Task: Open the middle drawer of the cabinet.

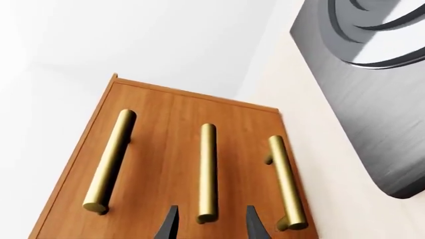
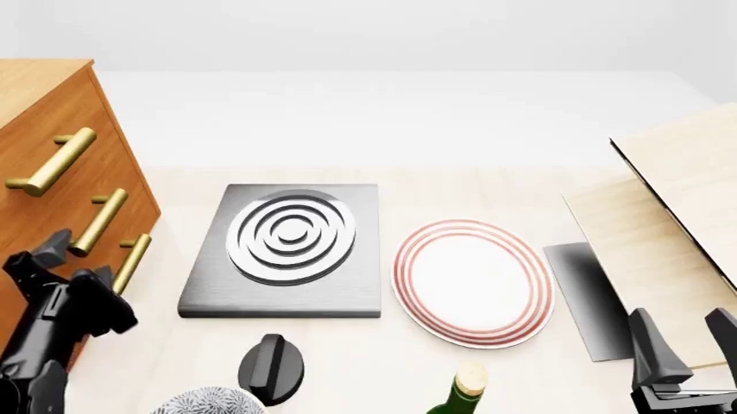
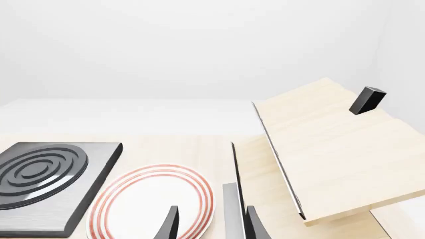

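The orange-brown cabinet [image 2: 47, 95] stands at the table's left edge with three brass bar handles on its front. The middle drawer [image 2: 124, 200] carries the second handle [image 2: 98, 222] and looks closed. My left gripper [image 2: 72, 269] is open just in front of that handle, not touching it. In the left wrist view the cabinet front [image 1: 166, 114] takes up the centre and lower part of the frame, and the middle handle [image 1: 208, 172] lies in line with the gap of my left gripper [image 1: 211, 226]. My right gripper [image 2: 685, 345] is open and empty at the near right; it also shows in the right wrist view [image 3: 211, 225].
A grey burner plate with rings [image 2: 288, 246] and a red-rimmed white plate [image 2: 472, 280] lie mid-table. A black knob-like object [image 2: 273, 366], a speckled bowl [image 2: 207, 401] and a green bottle top [image 2: 461, 392] sit near the front edge. Pale wood panels [image 2: 679, 198] stand at the right.
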You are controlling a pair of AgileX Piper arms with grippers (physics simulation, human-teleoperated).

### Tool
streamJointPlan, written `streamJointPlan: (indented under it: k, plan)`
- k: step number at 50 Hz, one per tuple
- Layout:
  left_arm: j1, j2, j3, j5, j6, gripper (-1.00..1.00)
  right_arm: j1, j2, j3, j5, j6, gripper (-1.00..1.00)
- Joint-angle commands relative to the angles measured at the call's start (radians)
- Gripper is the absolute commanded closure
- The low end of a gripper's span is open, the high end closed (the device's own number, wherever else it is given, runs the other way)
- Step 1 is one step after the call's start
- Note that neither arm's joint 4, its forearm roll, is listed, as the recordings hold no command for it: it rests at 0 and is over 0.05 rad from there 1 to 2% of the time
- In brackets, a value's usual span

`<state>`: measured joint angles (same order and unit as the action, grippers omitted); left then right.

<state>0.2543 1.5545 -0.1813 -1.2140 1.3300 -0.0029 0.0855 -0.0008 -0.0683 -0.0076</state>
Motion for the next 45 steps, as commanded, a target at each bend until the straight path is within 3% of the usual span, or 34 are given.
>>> streamJointPlan:
  k: [1, 27, 28, 45]
  plan:
    - [0.024, 0.001, -0.033, 0.005, -0.014, -1.0, 0.0, -0.022, 0.0, 0.018, 0.002, -1.0]
    - [0.043, 0.053, -0.083, -0.003, -0.031, -1.0, 0.0, -0.022, 0.0, 0.018, 0.002, -1.0]
    - [0.045, 0.051, -0.088, 0.003, -0.034, 1.0, 0.0, -0.022, 0.0, 0.018, 0.002, -1.0]
    - [0.006, 0.065, -0.071, -0.005, -0.026, 1.0, 0.0, -0.022, 0.0, 0.018, 0.002, -1.0]
